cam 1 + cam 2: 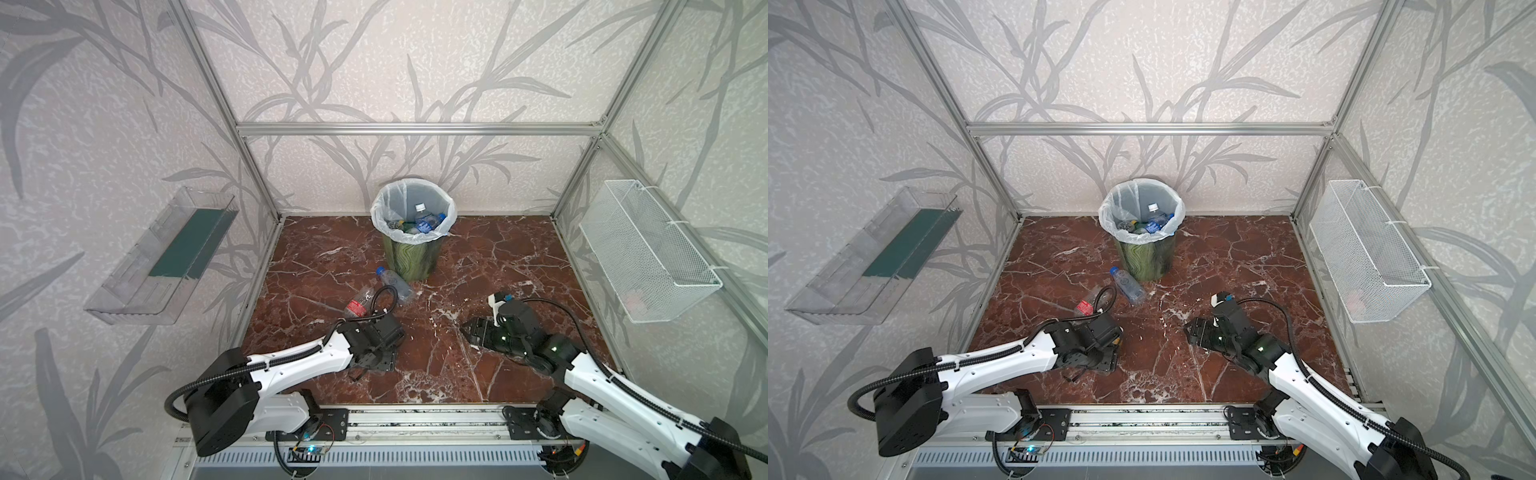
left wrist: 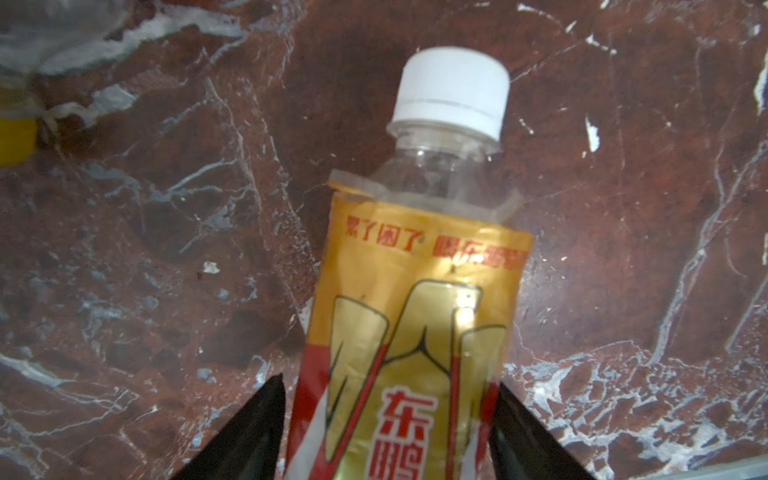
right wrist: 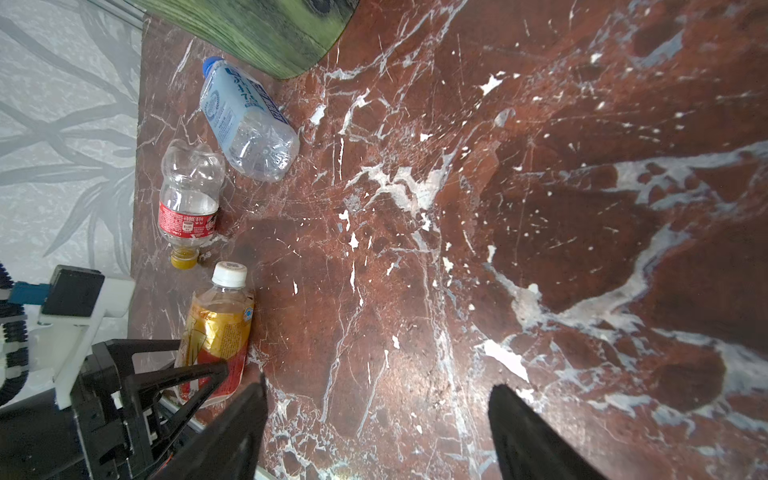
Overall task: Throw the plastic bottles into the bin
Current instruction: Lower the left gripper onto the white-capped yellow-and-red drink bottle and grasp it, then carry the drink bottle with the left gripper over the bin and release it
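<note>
Several plastic bottles (image 1: 424, 223) lie inside the bin (image 1: 409, 259), which stands at the back of the red marble worktop (image 1: 511, 257). Three more lie outside it. A clear blue-labelled bottle (image 3: 245, 120) rests on its side just beside the bin's foot. A red-labelled bottle (image 3: 189, 199) with a yellow cap lies next to it, farther from the bin. Farthest from the bin is the amber bottle (image 2: 415, 311), white-capped and lying flat. The left gripper (image 2: 390, 384) has its jaws on either side of that bottle's label, close against it; whether they squeeze it cannot be told. The right gripper (image 3: 378, 384) hovers well apart from the bin, jaws spread wide with nothing between them.
</note>
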{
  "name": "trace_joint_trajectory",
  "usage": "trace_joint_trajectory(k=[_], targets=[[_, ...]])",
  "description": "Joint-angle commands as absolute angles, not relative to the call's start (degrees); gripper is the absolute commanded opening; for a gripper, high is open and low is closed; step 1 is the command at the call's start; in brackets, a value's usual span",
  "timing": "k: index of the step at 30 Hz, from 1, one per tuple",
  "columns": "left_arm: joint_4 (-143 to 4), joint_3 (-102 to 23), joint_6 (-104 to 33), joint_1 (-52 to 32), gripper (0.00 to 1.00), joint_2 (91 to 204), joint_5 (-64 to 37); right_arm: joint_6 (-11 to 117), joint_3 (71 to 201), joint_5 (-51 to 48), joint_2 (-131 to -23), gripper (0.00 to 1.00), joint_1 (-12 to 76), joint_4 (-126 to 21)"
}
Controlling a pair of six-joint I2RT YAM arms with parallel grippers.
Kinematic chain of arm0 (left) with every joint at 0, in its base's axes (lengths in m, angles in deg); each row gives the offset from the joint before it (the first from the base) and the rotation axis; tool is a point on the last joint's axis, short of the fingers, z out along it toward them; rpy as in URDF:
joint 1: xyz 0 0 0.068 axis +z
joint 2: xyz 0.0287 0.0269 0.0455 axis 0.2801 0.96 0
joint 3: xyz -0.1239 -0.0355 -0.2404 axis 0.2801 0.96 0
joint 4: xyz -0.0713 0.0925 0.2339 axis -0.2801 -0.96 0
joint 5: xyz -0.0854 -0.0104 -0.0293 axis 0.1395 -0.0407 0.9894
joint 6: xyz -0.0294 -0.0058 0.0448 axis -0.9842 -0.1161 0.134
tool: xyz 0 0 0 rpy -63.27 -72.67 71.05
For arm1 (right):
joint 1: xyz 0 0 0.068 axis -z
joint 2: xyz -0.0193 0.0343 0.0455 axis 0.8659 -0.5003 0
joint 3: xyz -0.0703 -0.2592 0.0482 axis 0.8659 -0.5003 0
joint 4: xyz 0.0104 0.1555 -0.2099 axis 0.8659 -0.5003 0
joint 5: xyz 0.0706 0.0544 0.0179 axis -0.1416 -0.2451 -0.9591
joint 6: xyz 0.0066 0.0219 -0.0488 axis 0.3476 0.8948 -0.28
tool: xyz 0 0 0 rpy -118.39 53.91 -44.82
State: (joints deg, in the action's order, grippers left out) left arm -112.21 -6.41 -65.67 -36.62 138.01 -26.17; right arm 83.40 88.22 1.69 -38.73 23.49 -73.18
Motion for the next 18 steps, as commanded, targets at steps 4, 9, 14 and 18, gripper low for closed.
trace_joint_trajectory(k=[4,9,14,18], targets=[[-113.55,-6.25,-66.90,-36.92,0.70,137.91,-27.64,83.58,88.05,1.75,-37.62,0.84,23.24,-73.38],[-113.49,-6.25,-67.06,-36.92,0.60,137.59,-27.52,83.49,87.83,1.93,-37.20,0.83,23.30,-73.65],[-113.71,-6.15,-67.89,-36.91,0.58,135.43,-28.19,83.49,87.86,1.84,-37.20,0.83,23.28,-73.44],[-114.96,-6.63,-71.31,-36.82,0.58,131.29,-31.01,83.49,87.86,1.85,-37.11,0.83,23.29,-73.42]])
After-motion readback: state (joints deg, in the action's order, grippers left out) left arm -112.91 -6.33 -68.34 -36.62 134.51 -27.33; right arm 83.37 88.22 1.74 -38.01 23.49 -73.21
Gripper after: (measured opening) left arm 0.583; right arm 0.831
